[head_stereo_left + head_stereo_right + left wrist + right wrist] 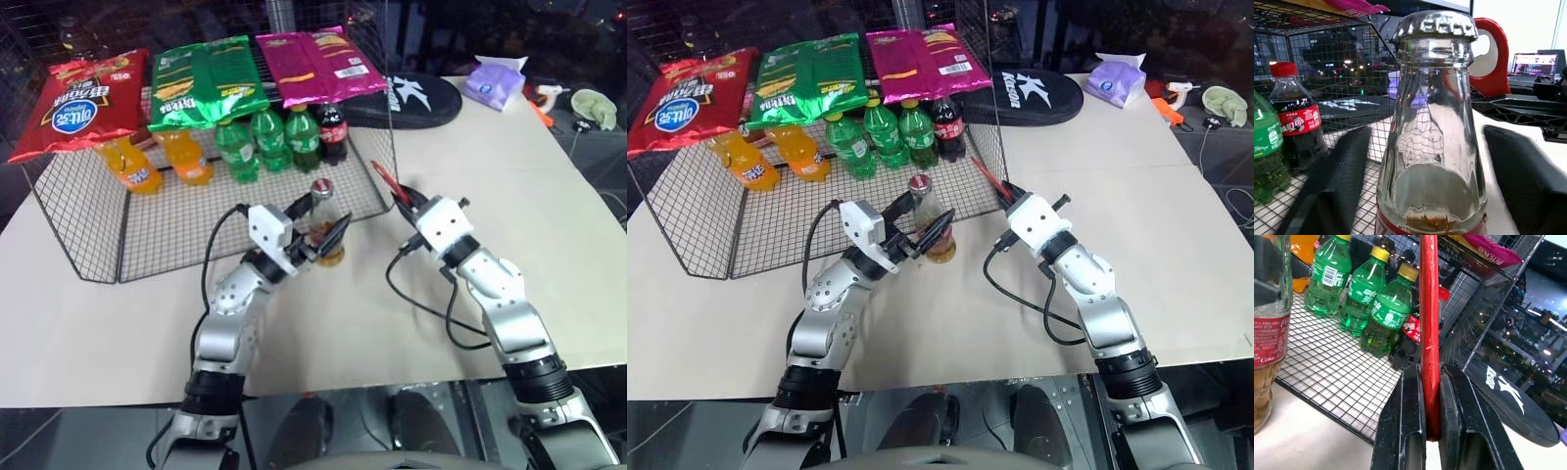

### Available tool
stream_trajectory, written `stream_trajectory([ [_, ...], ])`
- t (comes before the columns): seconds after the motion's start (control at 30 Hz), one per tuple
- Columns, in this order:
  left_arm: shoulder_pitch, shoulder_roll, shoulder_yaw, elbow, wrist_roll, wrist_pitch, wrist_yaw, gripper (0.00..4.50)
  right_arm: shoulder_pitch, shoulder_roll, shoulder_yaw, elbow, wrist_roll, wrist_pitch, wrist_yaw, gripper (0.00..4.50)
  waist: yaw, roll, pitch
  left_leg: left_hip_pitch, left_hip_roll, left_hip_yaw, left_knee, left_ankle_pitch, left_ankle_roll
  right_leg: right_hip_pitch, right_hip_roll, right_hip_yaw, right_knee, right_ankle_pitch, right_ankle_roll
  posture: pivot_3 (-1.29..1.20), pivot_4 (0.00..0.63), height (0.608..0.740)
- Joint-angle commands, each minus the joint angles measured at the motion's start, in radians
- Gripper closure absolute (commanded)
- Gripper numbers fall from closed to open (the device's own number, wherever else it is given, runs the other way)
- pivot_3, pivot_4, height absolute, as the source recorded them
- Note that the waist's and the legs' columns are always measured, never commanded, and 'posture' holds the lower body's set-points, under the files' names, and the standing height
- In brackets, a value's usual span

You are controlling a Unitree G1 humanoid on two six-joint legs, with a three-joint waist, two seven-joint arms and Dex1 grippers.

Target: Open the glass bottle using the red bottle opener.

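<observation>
The glass bottle (324, 230) is stood upright on the bench (392, 313), flanked by the left hand (321, 238), fingers not yet touching it. The red bottle opener (390, 184) is pinched in the right hand (408, 202), just to the bottle's right, cap still on.

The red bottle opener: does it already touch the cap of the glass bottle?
Apart. In the left eye view the red bottle opener, clamped in the right gripper, stands to one side of the glass bottle, with wire mesh visible between it and the cap.

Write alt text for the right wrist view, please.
The right pincer is shut on the red bottle opener, which stands edge-on. Behind it, green soda bottles stand on a wire rack; the glass bottle is beside them.
</observation>
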Motion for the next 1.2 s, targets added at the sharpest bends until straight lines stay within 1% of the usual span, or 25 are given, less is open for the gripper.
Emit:
stream_trajectory([
  [0.03, -0.007, -0.003, 0.000, -0.020, -0.002, -0.020, 0.002, 2.21, -0.015, 0.000, -0.005, -0.019, 0.003, -0.024, 0.006, 4.50, 0.000, 0.000, 0.000, 0.000, 0.000, 0.000, 0.000, 0.000, 0.000, 0.000, 0.000, 0.000, 0.000, 0.000, 0.000, 0.00, 0.150, 0.740],
  [0.77, -0.006, -0.011, -0.010, -0.022, 0.007, -0.018, 0.008, 2.25, -0.028, 0.007, -0.001, -0.016, 0.001, -0.029, 0.008, 4.50, 0.000, 0.000, 0.000, 0.000, 0.000, 0.000, 0.000, 0.000, 0.000, 0.000, 0.000, 0.000, 0.000, 0.000, 0.000, 0.00, 0.150, 0.740],
  [0.9, -0.008, -0.013, -0.013, -0.021, 0.008, -0.018, 0.009, 2.25, -0.049, 0.007, 0.012, -0.028, -0.004, -0.035, 0.021, 4.50, 0.000, 0.000, 0.000, 0.000, 0.000, 0.000, 0.000, 0.000, 0.000, 0.000, 0.000, 0.000, 0.000, 0.000, 0.000, 0.00, 0.150, 0.740],
  [1.07, -0.015, -0.017, -0.016, -0.017, 0.005, -0.013, 0.008, 2.25, -0.094, -0.013, 0.050, -0.016, -0.056, -0.088, 0.038, 4.50, 0.001, 0.000, 0.000, 0.000, 0.000, 0.000, 0.000, 0.000, 0.000, 0.000, 0.000, 0.000, 0.000, 0.000, 0.000, 0.00, 0.150, 0.740],
  [1.2, -0.008, -0.018, -0.020, -0.023, 0.004, -0.013, 0.008, 2.25, -0.125, -0.029, 0.102, 0.013, -0.118, -0.177, 0.052, 4.50, 0.001, 0.000, 0.000, 0.000, 0.000, 0.000, 0.000, 0.000, 0.000, 0.000, 0.000, 0.000, 0.000, 0.000, 0.000, 0.00, 0.150, 0.740],
])
